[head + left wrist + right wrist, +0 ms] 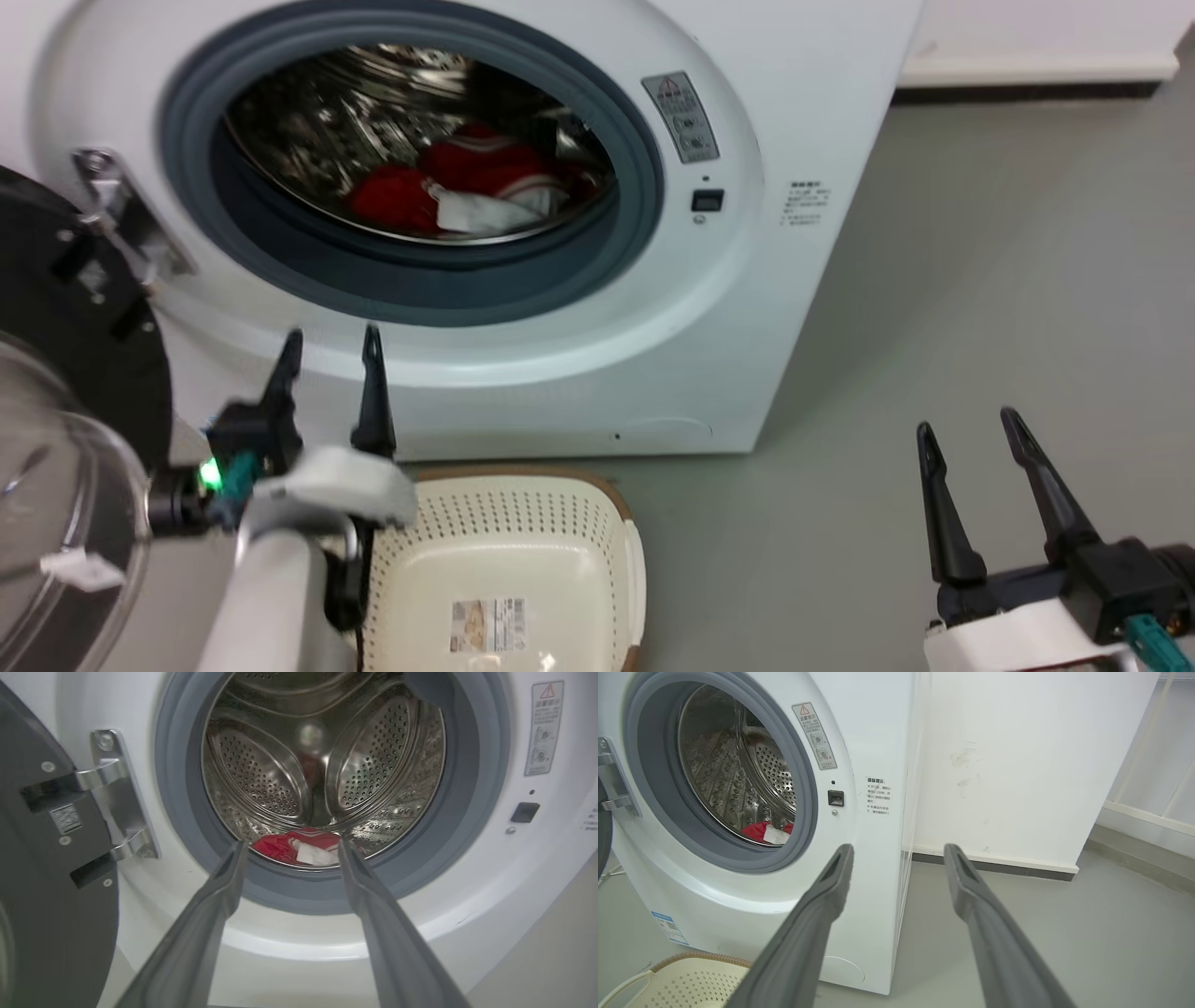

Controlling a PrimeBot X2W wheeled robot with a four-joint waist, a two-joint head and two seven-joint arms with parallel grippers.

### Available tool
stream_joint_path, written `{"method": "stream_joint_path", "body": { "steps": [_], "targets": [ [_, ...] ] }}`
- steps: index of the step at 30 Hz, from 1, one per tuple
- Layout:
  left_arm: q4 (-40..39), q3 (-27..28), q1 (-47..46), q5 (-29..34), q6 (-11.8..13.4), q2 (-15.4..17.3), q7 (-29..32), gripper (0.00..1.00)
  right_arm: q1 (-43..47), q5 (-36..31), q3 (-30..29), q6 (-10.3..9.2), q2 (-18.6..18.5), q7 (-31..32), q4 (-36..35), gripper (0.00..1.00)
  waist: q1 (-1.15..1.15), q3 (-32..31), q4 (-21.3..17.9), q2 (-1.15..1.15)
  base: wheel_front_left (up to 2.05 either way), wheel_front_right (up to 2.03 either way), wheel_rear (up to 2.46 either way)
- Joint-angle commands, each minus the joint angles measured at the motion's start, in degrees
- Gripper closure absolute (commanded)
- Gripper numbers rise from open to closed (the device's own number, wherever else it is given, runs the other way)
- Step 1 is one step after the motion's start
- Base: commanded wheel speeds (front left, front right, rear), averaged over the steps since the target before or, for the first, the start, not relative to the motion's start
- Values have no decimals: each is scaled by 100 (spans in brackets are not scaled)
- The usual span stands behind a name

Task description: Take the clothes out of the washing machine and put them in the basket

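The white washing machine (766,308) stands with its door (65,373) swung open to the left. Red clothes (448,182) with white panels lie at the bottom of the steel drum; they also show in the left wrist view (299,847) and the right wrist view (763,832). The cream basket (523,551) sits on the floor in front of the machine, holding just a paper label. My left gripper (331,341) is open, in front of the porthole's lower rim, outside the drum. My right gripper (966,420) is open over bare floor to the right of the machine.
The grey floor (980,280) stretches to the right of the machine up to a white wall with a dark skirting (994,865). The open door's hinge (117,793) juts out at the porthole's left side. The basket's rim (700,957) lies under the left gripper's right finger.
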Motion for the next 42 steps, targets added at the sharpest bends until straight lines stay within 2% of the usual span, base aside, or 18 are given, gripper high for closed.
{"method": "stream_joint_path", "body": {
  "steps": [1, 10, 14, 21, 31, 38, 42],
  "targets": [
    [257, 26, -375, 38, -73, 92, -16, 0, -149, 35, 16, -4, -8, -14, -36, 0, 0, 340, -225, 0, 0, 0, 0],
    [1847, 132, -2618, 56, -326, 623, -16, 0, -750, 234, 121, -4, -1, -14, -151, 0, 0, 1423, -818, 0, 0, 0, 0],
    [2611, 78, -3551, 119, -414, 964, 110, 0, -996, 396, 149, -4, -1, -14, -223, 0, 0, 1877, -1102, 0, 0, 0, 0],
    [3573, -82, -4988, 246, -476, 1505, 947, 0, -1309, 618, 137, -4, 2, -14, -312, 0, 0, 2539, -1462, 0, 0, 0, 0],
    [4367, -467, -6570, 514, -574, 2167, 2414, 0, -1604, 967, 228, -4, 2, -14, -435, 0, 0, 3320, -1788, 0, 0, 0, 0],
    [4609, -661, -7202, 651, -580, 2425, 3208, 0, -1692, 1147, 288, -4, 0, -14, -479, 0, 0, 3650, -1939, 0, 0, 0, 0],
    [4644, -739, -7578, 698, -466, 2363, 3533, 0, -1808, 1236, 165, -4, 2, -14, -523, 0, 0, 3938, -1886, 0, 0, 0, 0]
  ]
}}
